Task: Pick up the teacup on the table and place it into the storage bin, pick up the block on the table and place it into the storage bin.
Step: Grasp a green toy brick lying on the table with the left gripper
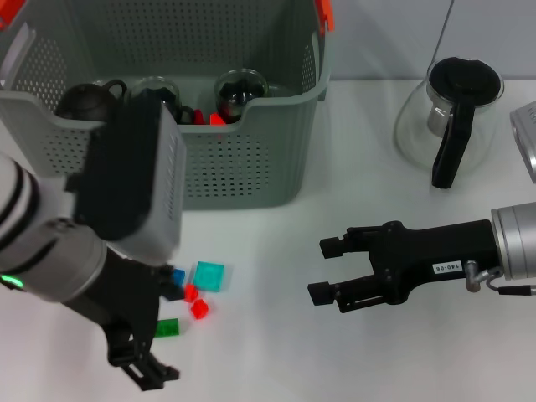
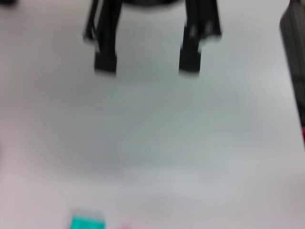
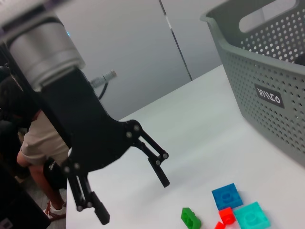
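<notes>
Open tabletop [image 1: 276, 251] between left gripper [image 1: 144, 368] and right gripper [image 1: 328, 270], bare white surface, free to cross. Ahead of right gripper's spread fingers: unblocked run toward the loose blocks [image 1: 194, 293], lying just beside left gripper's fingers and partly under left arm. Beyond both grippers: storage bin [image 1: 243, 167], tall perforated wall closing off that side, entry only from above its rim; inside already crowded with dark cups [image 1: 241, 88]. Past right gripper, off to its outer side: glass pot [image 1: 450, 117] with black handle, well apart, blocking that corner.
</notes>
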Action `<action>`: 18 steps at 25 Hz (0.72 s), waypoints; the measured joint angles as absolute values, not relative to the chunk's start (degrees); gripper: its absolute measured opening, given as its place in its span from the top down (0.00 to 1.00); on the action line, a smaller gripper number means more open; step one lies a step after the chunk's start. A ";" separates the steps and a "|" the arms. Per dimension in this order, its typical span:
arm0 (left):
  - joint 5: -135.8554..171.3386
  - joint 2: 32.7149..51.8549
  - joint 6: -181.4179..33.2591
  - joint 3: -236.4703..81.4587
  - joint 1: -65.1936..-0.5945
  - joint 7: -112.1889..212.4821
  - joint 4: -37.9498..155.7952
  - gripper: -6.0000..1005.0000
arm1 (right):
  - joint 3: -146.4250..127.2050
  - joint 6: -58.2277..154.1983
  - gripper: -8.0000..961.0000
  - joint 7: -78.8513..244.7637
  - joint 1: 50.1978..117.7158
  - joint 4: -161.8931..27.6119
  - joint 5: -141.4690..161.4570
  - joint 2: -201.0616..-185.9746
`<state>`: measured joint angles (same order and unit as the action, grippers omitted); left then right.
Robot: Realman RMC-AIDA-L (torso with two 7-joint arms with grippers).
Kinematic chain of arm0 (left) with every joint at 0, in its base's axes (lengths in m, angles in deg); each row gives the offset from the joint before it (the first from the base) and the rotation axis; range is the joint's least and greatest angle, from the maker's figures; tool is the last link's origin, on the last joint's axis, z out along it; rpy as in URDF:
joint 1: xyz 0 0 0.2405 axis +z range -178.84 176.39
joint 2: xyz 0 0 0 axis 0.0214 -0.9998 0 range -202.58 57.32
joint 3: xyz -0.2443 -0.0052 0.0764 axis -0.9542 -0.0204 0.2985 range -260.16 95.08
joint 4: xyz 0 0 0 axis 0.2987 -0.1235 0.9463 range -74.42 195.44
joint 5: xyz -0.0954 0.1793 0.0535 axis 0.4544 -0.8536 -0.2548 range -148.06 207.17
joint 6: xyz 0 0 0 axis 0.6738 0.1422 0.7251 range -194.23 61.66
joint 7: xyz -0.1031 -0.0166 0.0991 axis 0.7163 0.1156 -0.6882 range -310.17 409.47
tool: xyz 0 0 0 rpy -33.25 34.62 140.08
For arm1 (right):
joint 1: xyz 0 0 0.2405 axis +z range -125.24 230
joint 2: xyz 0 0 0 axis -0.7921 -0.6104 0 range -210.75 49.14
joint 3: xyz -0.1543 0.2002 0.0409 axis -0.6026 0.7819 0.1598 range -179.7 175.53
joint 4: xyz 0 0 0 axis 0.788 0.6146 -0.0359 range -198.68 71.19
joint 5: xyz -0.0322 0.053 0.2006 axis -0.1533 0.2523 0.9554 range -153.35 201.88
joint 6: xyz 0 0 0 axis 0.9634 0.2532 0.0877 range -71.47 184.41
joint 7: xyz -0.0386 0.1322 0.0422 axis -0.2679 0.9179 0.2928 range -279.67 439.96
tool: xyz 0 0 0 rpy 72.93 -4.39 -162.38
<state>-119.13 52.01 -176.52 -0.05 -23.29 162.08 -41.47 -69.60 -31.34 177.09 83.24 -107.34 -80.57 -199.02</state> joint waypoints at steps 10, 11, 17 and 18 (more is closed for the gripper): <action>-127.83 51.81 -167.24 6.23 -26.82 169.44 -30.43 0.09 | -69.58 -30.93 0.07 176.89 83.48 -107.03 -80.68 -199.02; -128.59 51.80 -166.05 6.26 -27.45 170.59 -28.77 0.09 | -69.58 -30.91 0.07 176.89 83.49 -107.00 -80.69 -199.02; -130.35 51.68 -163.41 6.17 -30.01 174.40 -22.57 0.10 | -69.58 -30.45 0.07 176.87 83.50 -106.98 -80.68 -199.02; -130.52 51.70 -163.14 6.06 -30.42 174.63 -21.63 0.10 | -69.58 -30.30 0.07 176.86 83.49 -106.98 -80.68 -199.02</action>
